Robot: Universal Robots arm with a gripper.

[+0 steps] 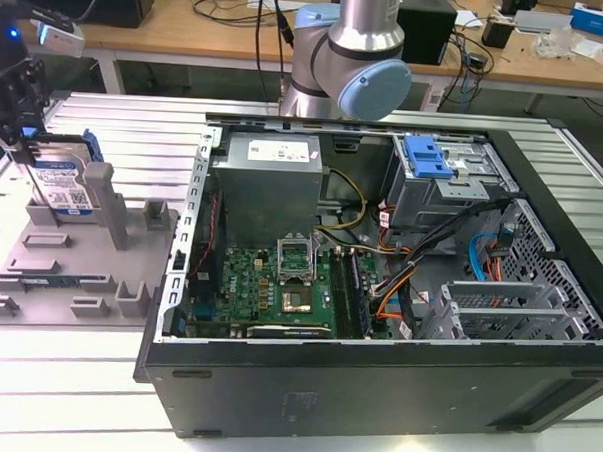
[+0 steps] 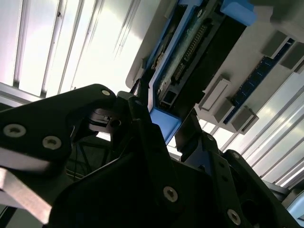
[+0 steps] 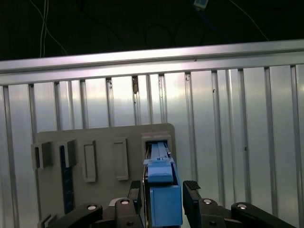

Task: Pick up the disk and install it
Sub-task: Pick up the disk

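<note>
The disk [image 1: 61, 187] stands on edge in a slot of the grey holder plate [image 1: 80, 266] at the exterior view's left, its white-and-blue label facing out. My gripper [image 1: 25, 146] reaches down onto its top edge. In the first wrist view the gripper [image 3: 162, 190] is open, with one black finger [image 3: 136, 195] on each side of the disk's [image 3: 161, 204] blue bracket. The second wrist view shows the gripper [image 2: 168, 114] open the same way around the end of the disk [image 2: 190, 52]. The disk still sits in its slot.
An open computer case [image 1: 375, 379] lies at the exterior view's right. Inside it are a grey power-supply box [image 1: 268, 180], a motherboard [image 1: 279, 280] and a drive cage with a blue latch [image 1: 428, 156]. The arm's base [image 1: 349, 58] stands behind the case. The holder plate [image 3: 102, 142] rests on a ribbed aluminium table [image 3: 237, 142].
</note>
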